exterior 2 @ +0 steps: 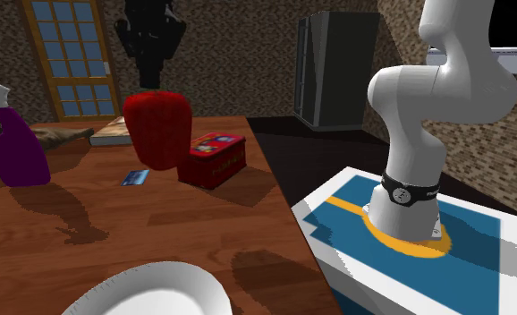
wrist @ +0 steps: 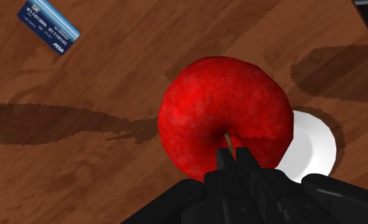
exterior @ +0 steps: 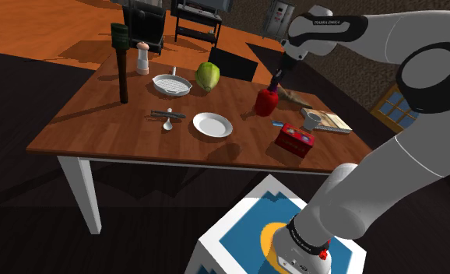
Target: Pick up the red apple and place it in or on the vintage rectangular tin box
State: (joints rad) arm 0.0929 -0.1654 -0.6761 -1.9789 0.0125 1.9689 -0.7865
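Red apple (wrist: 224, 114) hangs clamped in the claw (wrist: 235, 160) above the brown wooden surface (exterior: 107, 117); dark stone-patterned walls (exterior 2: 248, 54) back the room.

You'll see the red apple (exterior: 266, 101), glossy and stem up, hanging clear of the surface (exterior: 99, 117), pinched by the end effector (wrist: 235, 159). In the shoulder view, the red rectangular tin box (exterior: 294, 139) sits lid-on at the apple's five o'clock.

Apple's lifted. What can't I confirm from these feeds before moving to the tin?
- Wrist view: the fingers merge into one black mass, so their contact points on the red apple are unclear.
- Second exterior view: the apple covers one end of the tin box.
- Same view: the white plate is cut off by the bottom edge.
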